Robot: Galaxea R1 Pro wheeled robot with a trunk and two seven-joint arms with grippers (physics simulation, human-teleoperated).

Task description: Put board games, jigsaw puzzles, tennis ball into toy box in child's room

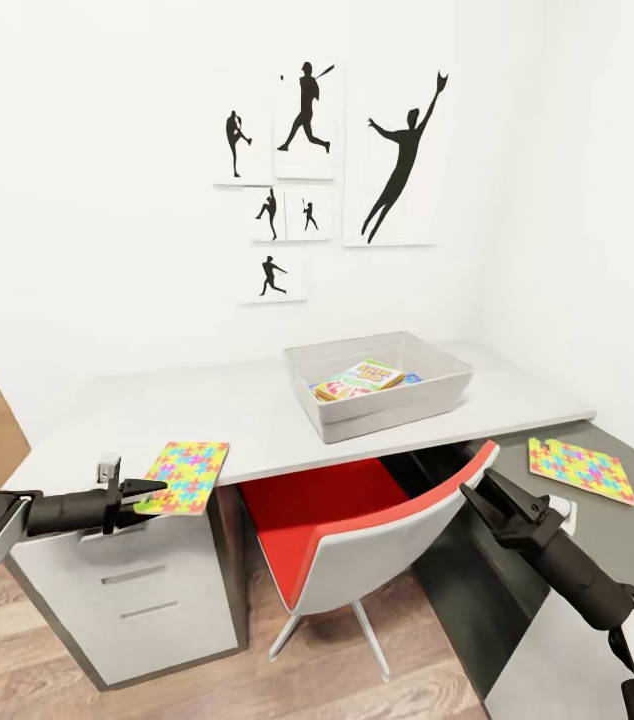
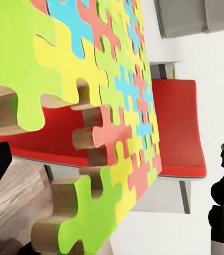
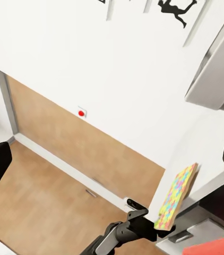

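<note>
Head view, left pincer point(image 1: 153, 491) open at jigsaw puzzle point(image 1: 185, 476) edge

Matt-faced, wood-edged jigsaw puzzle point(image 2: 117, 106) — opaque grey plastic toy box point(image 1: 382, 405) — wood-plank floor point(image 1: 257, 690)

Your left arm point(image 1: 17, 515), lower left of head view: black tapered forearm, light grey panel on wrist section, small grey bracket on top near gripper. Left gripper point(image 1: 149, 490): two slim black fingers, flat and straight.

Your right arm point(image 1: 567, 565), lower right of head view: black ribbed segments, white-grey collar at wrist, black cable loop near white shell at frame corner. Right gripper point(image 1: 485, 480): black pointed fingers, angular housing behind.
</note>
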